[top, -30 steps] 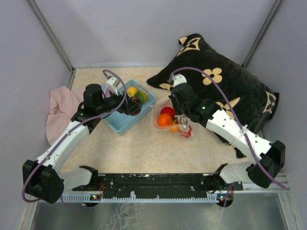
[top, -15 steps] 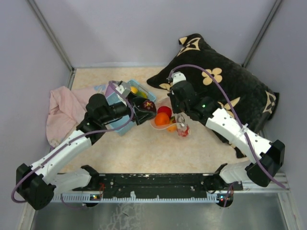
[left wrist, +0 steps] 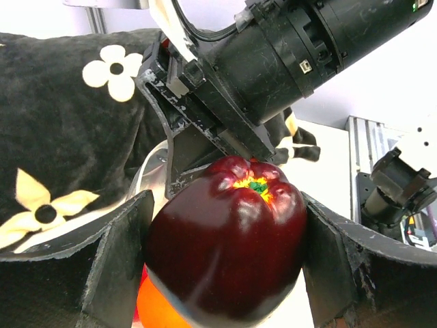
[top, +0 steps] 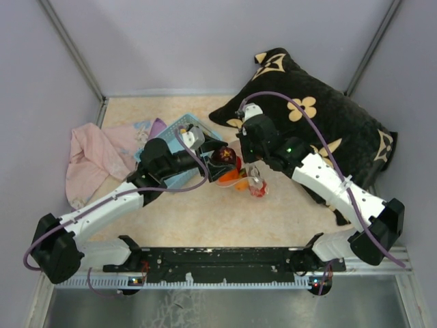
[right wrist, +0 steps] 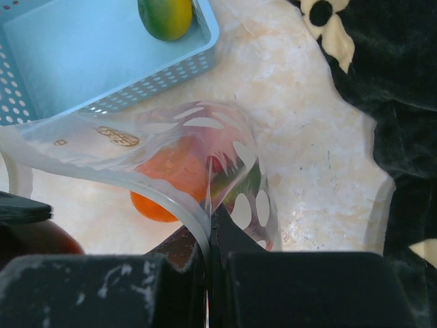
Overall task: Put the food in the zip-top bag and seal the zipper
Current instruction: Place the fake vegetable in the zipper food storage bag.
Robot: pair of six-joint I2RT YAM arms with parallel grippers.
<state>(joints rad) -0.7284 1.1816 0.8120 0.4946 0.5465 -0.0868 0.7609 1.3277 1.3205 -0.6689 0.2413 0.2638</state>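
**Pepper out of the basket and up to the bag's mouth**

Dark red pepper (left wrist: 229,242): squeezed on both flanks by the left gripper (left wrist: 225,263), green stem end turned towards the wrist camera. A second ago, already held above the blue basket (top: 176,125). Half a second ago, lifted and partway across. Now hangs right at the mouth of the dotted bag (right wrist: 171,130), just above an orange fruit (right wrist: 171,181) already inside. Not yet let go, and too hidden behind the fingers to tell whether any part has crossed the rim.

Bag itself: on the table between basket and black pillow (top: 321,116), mouth held up and open. Holds the orange fruit, a red one (right wrist: 218,147) and something green behind the dots. Zipper (right wrist: 181,205) curves along the rim, unpressed.

Right gripper (right wrist: 208,239): pinched tight on the bag's rim and hardly shifted across the last second, so the opening stays put for the handover.

Meaning for the task: one more piece about to go in, judging by the position. Likely next, a small push forward and down, then a release. Risk: pepper catching the limp rim and folding it shut.

Left in the basket: a green-and-yellow fruit (right wrist: 166,15) at least. More trips probably needed before sealing. Pink cloth (top: 92,154) lies off to the left, uninvolved.
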